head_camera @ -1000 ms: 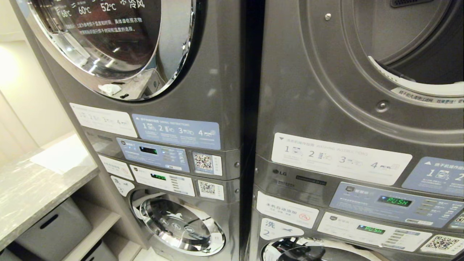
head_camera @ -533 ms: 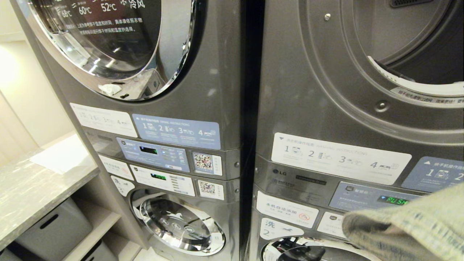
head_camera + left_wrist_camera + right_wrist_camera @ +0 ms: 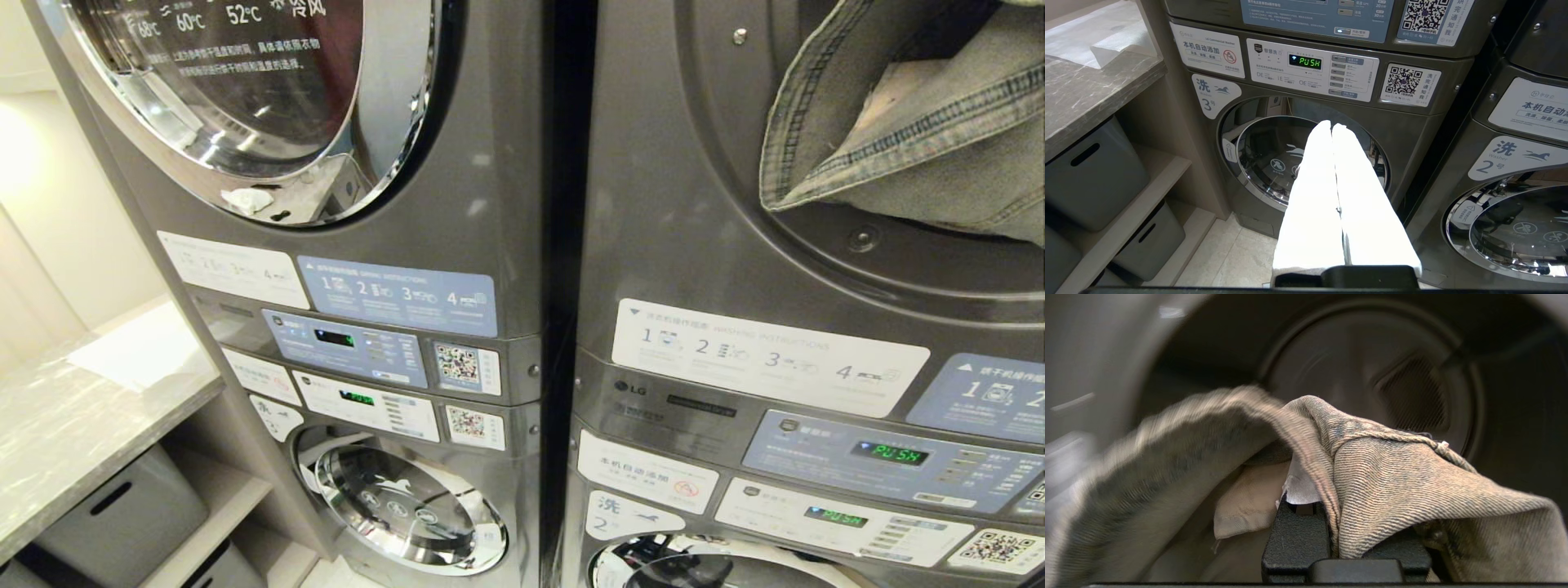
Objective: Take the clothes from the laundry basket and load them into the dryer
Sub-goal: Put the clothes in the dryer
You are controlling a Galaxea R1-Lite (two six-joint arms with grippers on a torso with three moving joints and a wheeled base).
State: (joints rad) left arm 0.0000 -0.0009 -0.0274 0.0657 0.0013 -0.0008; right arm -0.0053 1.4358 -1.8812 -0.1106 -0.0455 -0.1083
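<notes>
Denim: the jeans (image 3: 906, 131) sit upper right in my head view, hanging at the mouth of the open dryer (image 3: 702, 204), folded hem and stitched seam toward me, pale pocket lining showing. They cover most of the drum opening; I can't tell how far in they reach.

Right wrist view: right gripper (image 3: 1331, 506) is pinched tight on the jeans (image 3: 1404, 477). Fabric bunches up over the black fingers, a white tag and the pocket lining just beside them. Drum back wall (image 3: 1372, 375) fills the upper part of that frame, dark and blurred. The gripper itself doesn't show in the head view, only the cloth.

Left gripper (image 3: 1333, 126) sits centre frame in its own wrist view, white fingers (image 3: 1314, 183) pressed together, nothing between them. It points at the closed door of washer 3 (image 3: 1306, 163), whose display (image 3: 1305, 62) reads PUSH. Washer 2 (image 3: 1506, 228) is at the right edge of that frame.

Around it in the head view:
- Second stack on the left half, with a closed chrome-ringed door (image 3: 245, 106) upper left.
- Instruction labels (image 3: 767, 355) and a green PUSH readout (image 3: 890, 454) under the open dryer, lower right.
- Stone counter (image 3: 73, 425) at the left edge, white sheet (image 3: 139, 347) lying on it.
- Grey bins (image 3: 122, 510) on the shelves below it, lower left.

Basket isn't in any view.
</notes>
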